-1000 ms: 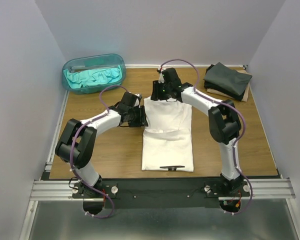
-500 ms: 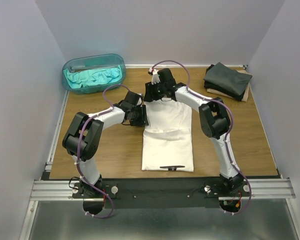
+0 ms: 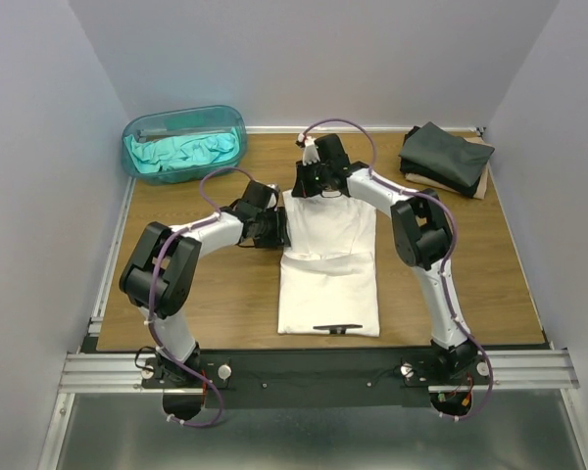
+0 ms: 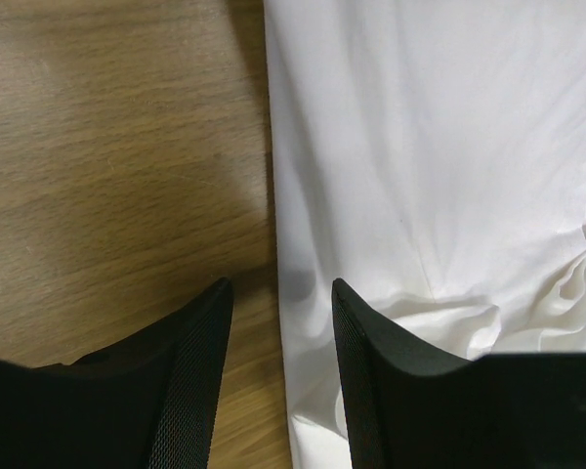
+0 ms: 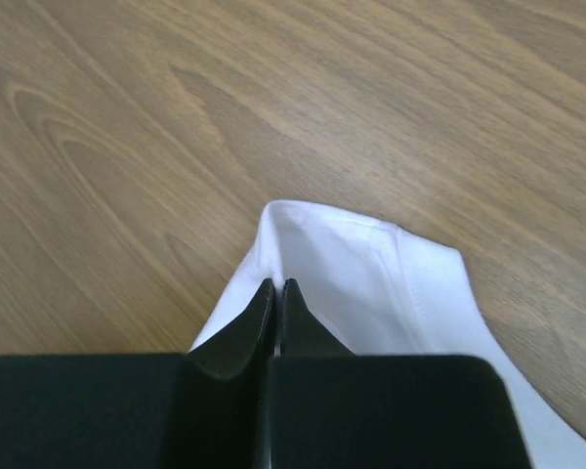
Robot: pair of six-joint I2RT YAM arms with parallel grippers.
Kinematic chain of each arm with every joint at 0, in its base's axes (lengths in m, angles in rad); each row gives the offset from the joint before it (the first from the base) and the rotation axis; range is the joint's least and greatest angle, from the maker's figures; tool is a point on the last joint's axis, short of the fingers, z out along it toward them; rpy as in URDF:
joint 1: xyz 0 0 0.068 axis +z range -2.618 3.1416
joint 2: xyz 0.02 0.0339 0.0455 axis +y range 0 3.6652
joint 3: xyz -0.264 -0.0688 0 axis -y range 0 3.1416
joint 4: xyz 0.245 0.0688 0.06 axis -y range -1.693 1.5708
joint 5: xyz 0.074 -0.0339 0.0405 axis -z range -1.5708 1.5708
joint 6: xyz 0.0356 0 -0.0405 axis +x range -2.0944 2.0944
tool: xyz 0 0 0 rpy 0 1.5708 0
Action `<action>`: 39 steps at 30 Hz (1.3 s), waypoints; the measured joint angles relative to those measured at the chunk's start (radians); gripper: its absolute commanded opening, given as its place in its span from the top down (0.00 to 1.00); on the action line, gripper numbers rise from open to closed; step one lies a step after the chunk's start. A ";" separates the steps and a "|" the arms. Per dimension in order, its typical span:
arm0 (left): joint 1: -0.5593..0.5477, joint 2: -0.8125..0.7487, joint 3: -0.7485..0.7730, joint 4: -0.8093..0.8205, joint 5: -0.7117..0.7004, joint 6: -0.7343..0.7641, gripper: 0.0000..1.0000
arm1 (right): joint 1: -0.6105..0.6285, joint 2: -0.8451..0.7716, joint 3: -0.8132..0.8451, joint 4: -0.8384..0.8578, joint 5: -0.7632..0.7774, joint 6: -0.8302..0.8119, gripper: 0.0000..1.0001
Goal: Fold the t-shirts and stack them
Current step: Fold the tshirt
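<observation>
Right gripper (image 5: 275, 283) clenched, fingertips pressed together on the far left corner of the white t-shirt (image 5: 371, 283); cloth bunches up around the tips, so it reads as a pinch on the fabric. Left gripper (image 4: 280, 285) released, jaws apart and straddling the shirt's left edge, one finger over bare wood and the other over cloth, nothing held. Over the last second the right gripper slid left along the shirt's far edge toward that corner and then eased back a little; the left gripper hardly moved, only its elbow swung. Shirt outline is the same in the top view: a long rectangle in the middle of the table (image 3: 216, 304), black print mark by the near edge, not lifted yet. Judgement: grasp set on one side only, the left still has to close before the far end can be folded toward the near edge. Teal t-shirt (image 3: 181, 152) sits crumpled in the tub (image 3: 135, 129) at the far left corner. Dark folded t-shirts (image 3: 446, 157) stacked at the far right corner, well apart.
</observation>
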 measured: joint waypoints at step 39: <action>0.000 -0.069 0.101 -0.101 -0.058 0.013 0.43 | -0.041 0.004 0.006 0.019 0.171 0.011 0.08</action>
